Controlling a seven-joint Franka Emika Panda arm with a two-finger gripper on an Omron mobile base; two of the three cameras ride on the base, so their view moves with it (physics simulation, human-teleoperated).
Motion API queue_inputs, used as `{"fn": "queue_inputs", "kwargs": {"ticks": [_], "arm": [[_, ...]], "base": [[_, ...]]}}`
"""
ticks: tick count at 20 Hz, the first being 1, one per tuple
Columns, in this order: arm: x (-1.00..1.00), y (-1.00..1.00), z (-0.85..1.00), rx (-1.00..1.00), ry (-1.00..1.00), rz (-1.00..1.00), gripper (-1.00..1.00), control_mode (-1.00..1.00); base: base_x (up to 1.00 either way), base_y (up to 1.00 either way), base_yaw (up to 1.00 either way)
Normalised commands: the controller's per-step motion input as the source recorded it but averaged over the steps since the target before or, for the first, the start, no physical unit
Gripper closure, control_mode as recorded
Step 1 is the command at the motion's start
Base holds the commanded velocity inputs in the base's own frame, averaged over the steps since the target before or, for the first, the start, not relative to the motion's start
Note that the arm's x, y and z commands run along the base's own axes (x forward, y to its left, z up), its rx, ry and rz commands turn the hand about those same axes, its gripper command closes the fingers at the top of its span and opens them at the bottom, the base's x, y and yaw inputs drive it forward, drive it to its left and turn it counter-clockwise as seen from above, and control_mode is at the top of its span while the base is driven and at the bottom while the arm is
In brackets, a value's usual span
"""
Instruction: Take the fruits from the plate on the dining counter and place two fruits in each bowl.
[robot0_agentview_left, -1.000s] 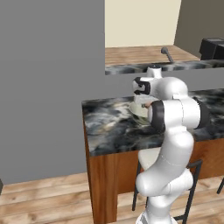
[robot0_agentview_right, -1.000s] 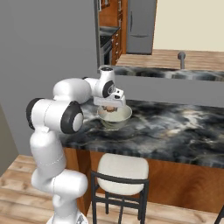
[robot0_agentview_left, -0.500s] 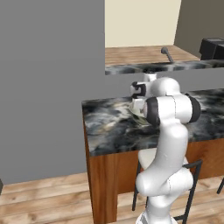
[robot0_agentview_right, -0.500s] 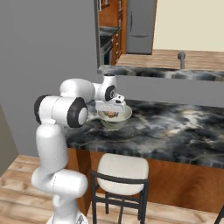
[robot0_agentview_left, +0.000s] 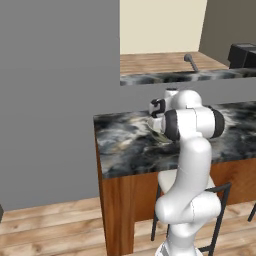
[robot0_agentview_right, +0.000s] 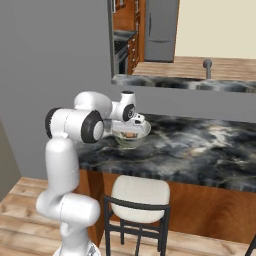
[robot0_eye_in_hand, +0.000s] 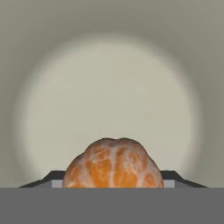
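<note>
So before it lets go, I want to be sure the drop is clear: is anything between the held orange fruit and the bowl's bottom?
No. In the hand view the fruit sits in the gripper, over the bare bowl.

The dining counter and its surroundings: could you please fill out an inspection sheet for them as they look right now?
Surface: dining counter, dark marbled top, reddish wooden front.
Job's things: beige bowl on the counter; peeled orange fruit between the fingertips, just above the bowl's pale floor. The plate and second bowl cannot be made out.
Clutter: nothing seen.
Gripper: gripper lowered into the bowl, shut on the fruit.
Cables: nothing seen.
Surroundings: stool at the counter, grey wall, faucet behind the raised ledge.
</note>
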Motion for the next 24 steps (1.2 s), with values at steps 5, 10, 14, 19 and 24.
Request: {"fn": "queue_inputs", "kwargs": {"ticks": [5, 10, 14, 19, 24], "arm": [[0.02, -0.10, -0.26, 0.00, 0.00, 0.00, 1.00, -1.00], [0.00, 0.00, 0.00, 0.00, 0.01, 0.00, -1.00, -1.00], [0.00, 0.00, 0.02, 0.00, 0.00, 0.00, -1.00, -1.00], [-0.01, 0.00, 0.28, 0.00, -0.01, 0.00, -1.00, -1.00], [-0.02, 0.00, 0.19, 0.00, -0.09, 0.00, -1.00, -1.00]], "base": [[0.00, 0.00, 0.00], [0.00, 0.00, 0.00], [0.00, 0.00, 0.00], [0.00, 0.00, 0.00], [0.00, 0.00, 0.00]]}}
